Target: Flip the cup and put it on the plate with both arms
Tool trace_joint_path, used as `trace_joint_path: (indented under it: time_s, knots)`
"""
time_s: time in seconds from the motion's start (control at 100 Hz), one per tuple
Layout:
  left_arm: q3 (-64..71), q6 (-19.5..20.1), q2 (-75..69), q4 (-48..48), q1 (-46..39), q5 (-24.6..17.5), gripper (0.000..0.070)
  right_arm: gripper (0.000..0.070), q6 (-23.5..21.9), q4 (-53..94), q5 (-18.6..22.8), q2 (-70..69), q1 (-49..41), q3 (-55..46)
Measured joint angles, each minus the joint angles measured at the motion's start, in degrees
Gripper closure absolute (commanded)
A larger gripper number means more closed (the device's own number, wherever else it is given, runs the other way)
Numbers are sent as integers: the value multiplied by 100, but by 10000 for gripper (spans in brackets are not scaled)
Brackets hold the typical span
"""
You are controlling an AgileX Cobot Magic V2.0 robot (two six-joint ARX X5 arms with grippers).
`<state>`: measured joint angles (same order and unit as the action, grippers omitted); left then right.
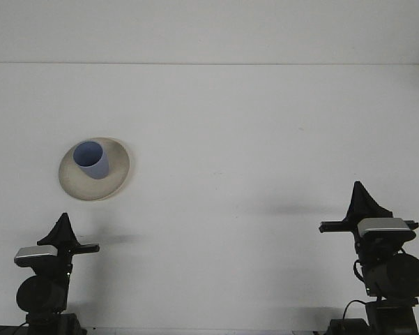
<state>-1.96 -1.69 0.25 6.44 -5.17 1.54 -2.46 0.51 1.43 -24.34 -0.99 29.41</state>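
Note:
A blue cup (91,159) stands upright, mouth up, on a cream plate (113,174) at the left of the white table. My left gripper (63,227) sits low near the front edge, below the plate and apart from it. My right gripper (362,199) rests at the front right, far from the cup. Both point away from the camera.
The white table (251,139) stretches back to a pale wall. Apart from the plate and cup, only the two arm bases (394,276) stand at the front corners.

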Motion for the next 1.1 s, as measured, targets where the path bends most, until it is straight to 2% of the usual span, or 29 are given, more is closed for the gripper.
trace_joint_path:
  time_s: [0.76,0.9,1.03,1.1]
  knots:
    - [0,-42,2,-2,-2,0,688,700,13,0,-4,0,0,0]
    - [0,-42,2,-2,0,0,688,700,319,-17,-4,87,31,-57]
    - [0,-42,4,-2,0,0,688,700,859,-2,428,581,35,-568]
    - [0,-42,4,-2,-2,0,688,700,1165,7,487,977,52,-964]
